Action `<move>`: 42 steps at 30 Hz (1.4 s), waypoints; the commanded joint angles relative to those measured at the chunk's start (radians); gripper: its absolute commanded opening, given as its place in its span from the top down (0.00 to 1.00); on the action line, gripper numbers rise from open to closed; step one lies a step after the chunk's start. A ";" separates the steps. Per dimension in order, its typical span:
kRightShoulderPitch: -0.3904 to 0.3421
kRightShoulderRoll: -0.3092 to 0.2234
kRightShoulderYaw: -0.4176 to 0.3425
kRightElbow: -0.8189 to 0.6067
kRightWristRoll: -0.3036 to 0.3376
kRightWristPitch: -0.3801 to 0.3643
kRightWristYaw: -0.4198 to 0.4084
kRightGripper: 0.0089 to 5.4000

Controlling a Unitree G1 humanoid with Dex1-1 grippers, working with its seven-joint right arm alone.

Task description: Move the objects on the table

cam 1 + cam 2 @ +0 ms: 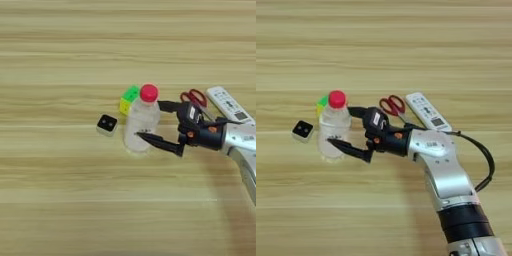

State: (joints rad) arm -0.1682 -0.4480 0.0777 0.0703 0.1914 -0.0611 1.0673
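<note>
My two black fingers (351, 127) are spread wide on either side of the clear plastic bottle (333, 131), one reaching along its far side just under the shoulder, the other lying along its near side low on the body; whether either one actually presses the plastic I cannot tell, so I read them as spread around it rather than clamped on it. The bottle stands upright on the table (75, 200), red cap (149, 92) on, and I cannot make out how much, if anything, is inside it. The silver forearm (443, 170) comes in from the lower right and points left toward the bottle, with a black cable looping out on its right side. Just behind the bottle, on its far left, the multicoloured puzzle cube (129, 99) shows green and yellow faces, partly hidden by the bottle; from here it looks to be touching or nearly so, but I cannot say which. To the left of the bottle, a little apart, sits the small white box (107, 124) with its black top up. To the right, beyond my wrist, the red-handled scissors (393, 105) lie flat with their blades running under the arm, and just to their right the white remote (427, 111) lies at a slant, its near end close to the forearm. The scissors and remote are right next to my wrist; the cube crowds the bottle.
</note>
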 commanded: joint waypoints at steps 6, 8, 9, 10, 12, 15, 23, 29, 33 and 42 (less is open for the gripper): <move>-0.058 -0.015 -0.015 -0.029 0.002 -0.034 -0.037 0.39; -0.058 -0.014 -0.016 -0.028 0.003 -0.036 -0.038 0.41; -0.059 -0.014 -0.016 -0.028 0.004 -0.036 -0.038 0.41; -0.059 -0.014 -0.017 -0.028 0.005 -0.035 -0.038 0.42; -0.061 -0.012 -0.021 -0.030 0.013 -0.030 -0.037 0.43; -0.066 -0.013 -0.032 -0.035 0.027 -0.022 -0.036 0.44; -0.111 -0.027 -0.096 -0.036 0.070 0.004 -0.048 0.44; -0.164 -0.054 -0.170 -0.020 0.119 0.034 -0.049 0.45; -0.198 -0.073 -0.211 0.030 0.126 0.032 -0.049 0.45; -0.244 -0.086 -0.238 0.189 0.104 -0.013 -0.043 0.45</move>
State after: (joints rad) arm -0.3099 -0.4993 -0.1277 0.2737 0.2811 -0.0243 1.0534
